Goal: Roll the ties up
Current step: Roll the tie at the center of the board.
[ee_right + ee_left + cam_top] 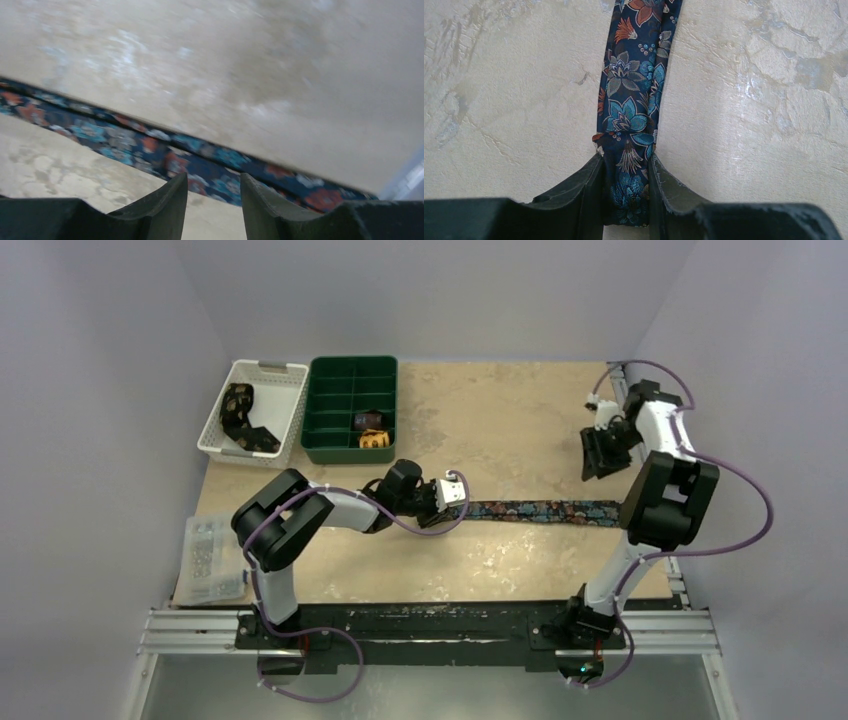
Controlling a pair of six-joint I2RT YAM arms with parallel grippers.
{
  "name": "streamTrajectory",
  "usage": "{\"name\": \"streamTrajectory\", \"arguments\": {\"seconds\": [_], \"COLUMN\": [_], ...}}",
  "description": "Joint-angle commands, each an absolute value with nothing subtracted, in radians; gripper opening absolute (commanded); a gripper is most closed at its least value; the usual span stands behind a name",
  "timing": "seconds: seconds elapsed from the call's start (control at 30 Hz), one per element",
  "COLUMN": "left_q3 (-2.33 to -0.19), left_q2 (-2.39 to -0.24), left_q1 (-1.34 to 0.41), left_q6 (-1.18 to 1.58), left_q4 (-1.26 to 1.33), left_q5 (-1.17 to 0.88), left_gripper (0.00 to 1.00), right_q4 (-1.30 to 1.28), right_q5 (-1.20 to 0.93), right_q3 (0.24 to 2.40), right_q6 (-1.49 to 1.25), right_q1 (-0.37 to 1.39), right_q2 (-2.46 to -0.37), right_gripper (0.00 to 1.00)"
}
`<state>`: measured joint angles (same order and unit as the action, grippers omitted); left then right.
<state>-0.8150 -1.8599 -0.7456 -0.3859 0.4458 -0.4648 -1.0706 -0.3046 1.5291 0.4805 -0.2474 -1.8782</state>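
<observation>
A dark navy tie with a multicoloured flower print (545, 510) lies flat and stretched out across the table's middle. My left gripper (455, 492) is shut on its left end; in the left wrist view the tie (629, 100) runs away from between the two fingers (589, 195), and the gripper (626, 200) sits low on the table. My right gripper (600, 455) hangs above the table behind the tie's right end. In the blurred right wrist view the gripper (214, 195) is open and empty, with the tie (150, 150) crossing beyond the fingertips.
A white basket (285, 410) at the back left holds a black-and-gold tie (240, 415). The green divided tray (330, 390) next to it holds two rolled ties (372, 430). A clear plastic box (210, 560) sits at the table's left edge. Purple cables loop along both arms.
</observation>
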Motion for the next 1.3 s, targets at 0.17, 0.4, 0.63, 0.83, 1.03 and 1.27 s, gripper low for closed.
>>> {"name": "streamTrajectory", "arguments": {"seconds": [0.17,0.4,0.63,0.83,1.03,1.27], "left_q3": [-0.803,-0.798,-0.798,-0.804,-0.804,-0.805], "left_q2": [-1.877,-1.87,-1.868,-1.876,-1.875,-1.878], "left_q1": [-0.735,-0.736,-0.735,-0.735,-0.735,-0.735], "left_q6": [-0.414,-0.413,-0.407,-0.409,-0.41,-0.41], "left_q4": [0.301,0.302,0.305,0.303,0.298,0.298], "left_q5": [-0.423,-0.423,-0.416,-0.415,-0.411,-0.409], "left_gripper": [0.06,0.06,0.06,0.06,0.05,0.06], "right_q4": [-1.049,-0.957,-0.867,-0.799,-0.8,-0.874], "right_q5": [-0.074,-0.01,0.022,0.033,0.04,0.039], "right_q3": [1.468,1.395,1.297,1.254,1.276,1.347], "right_q6": [0.599,0.563,0.552,0.55,0.556,0.591], "right_q1": [-0.353,-0.353,-0.353,-0.354,-0.353,-0.364], "right_q2": [-1.858,-1.894,-1.917,-1.962,-1.961,-1.932], "right_gripper": [0.48,0.48,0.45,0.35,0.0,0.26]}}
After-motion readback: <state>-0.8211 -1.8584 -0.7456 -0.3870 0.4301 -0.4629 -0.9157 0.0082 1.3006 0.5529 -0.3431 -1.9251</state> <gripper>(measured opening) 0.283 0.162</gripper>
